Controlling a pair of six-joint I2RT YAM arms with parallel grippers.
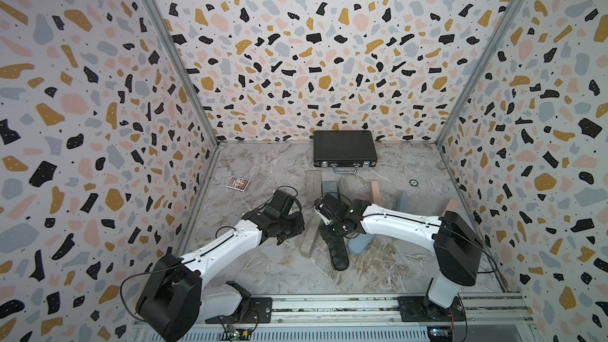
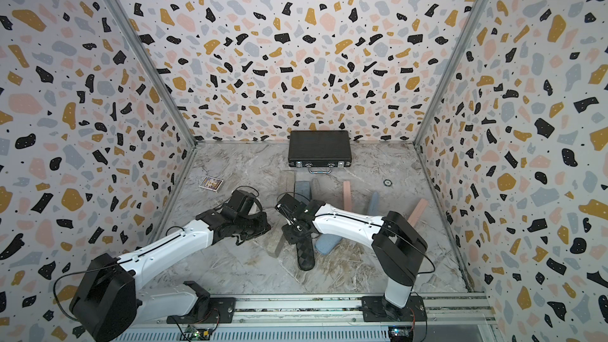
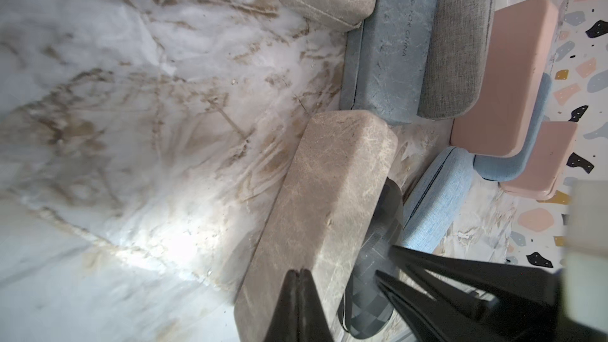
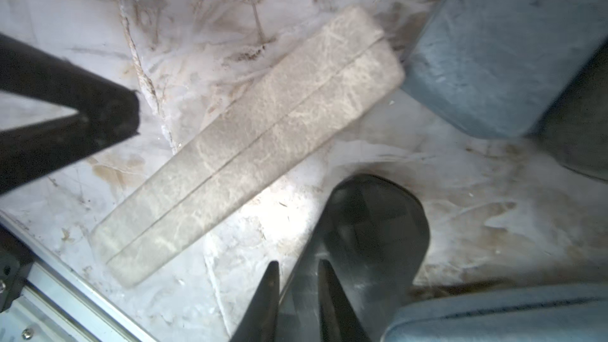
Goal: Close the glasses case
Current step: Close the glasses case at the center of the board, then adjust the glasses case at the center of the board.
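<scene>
Where right pincer point(image 4: 298, 263) covers it, black glasses case point(image 4: 378, 225) end hidden.

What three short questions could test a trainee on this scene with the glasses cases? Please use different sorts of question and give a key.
1. True or false: the black briefcase lies flat near the back wall with its lid shut.
2. In the right wrist view, which case do the tips of the right claw point at?
A. the black quilted case
B. a pink case
C. a grey fabric case
3. In the left wrist view, are the tips of the left claw together or apart?

Key: 1 true; 2 A; 3 together.
</scene>
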